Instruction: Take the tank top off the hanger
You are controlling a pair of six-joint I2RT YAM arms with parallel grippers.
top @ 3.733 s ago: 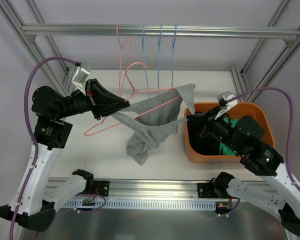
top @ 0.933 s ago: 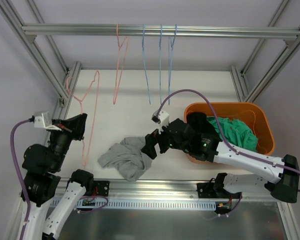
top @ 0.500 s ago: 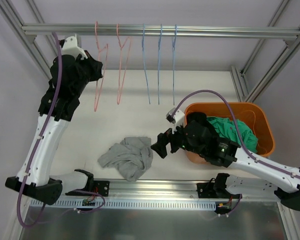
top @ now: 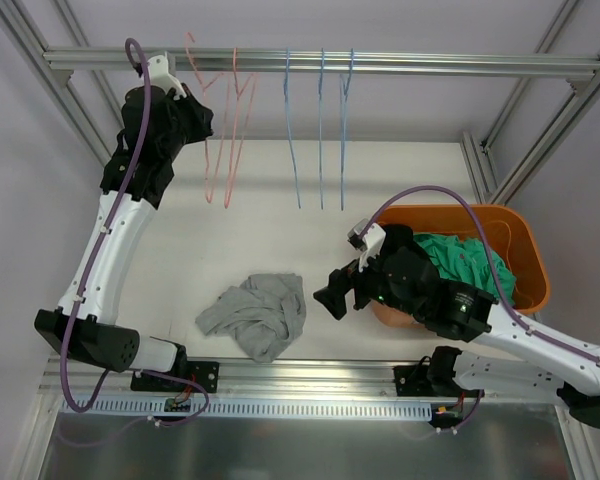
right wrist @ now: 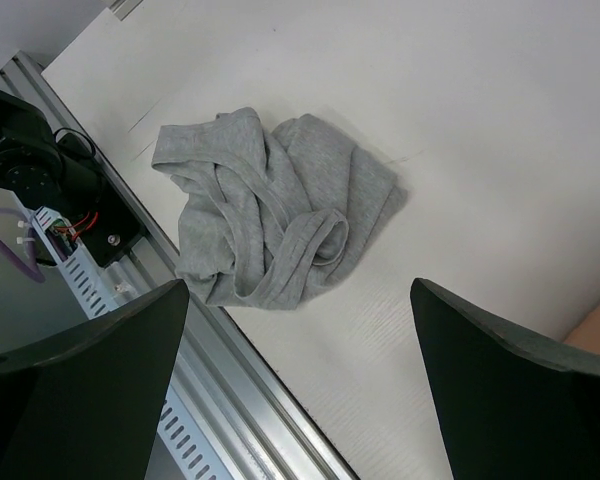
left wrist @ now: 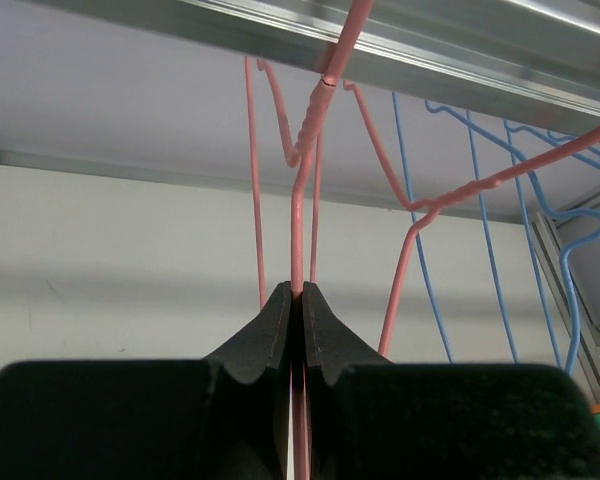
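Pink hanger (left wrist: 300,200) is clamped by left gripper (left wrist: 295,290) at the rail (left wrist: 430,60); hook should be seated before release. Tank top (top: 255,315) is seen crumpled on bench (top: 280,200), well apart from the rail. Right gripper (top: 332,298) is held wide.

Orange bin (top: 450,210), green cloth (top: 467,262), blue hangers (top: 320,130)

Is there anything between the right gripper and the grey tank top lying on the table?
Nothing visible does. The right gripper, jaws open, hangs just right of the crumpled tank top, and only white table surface shows between them.
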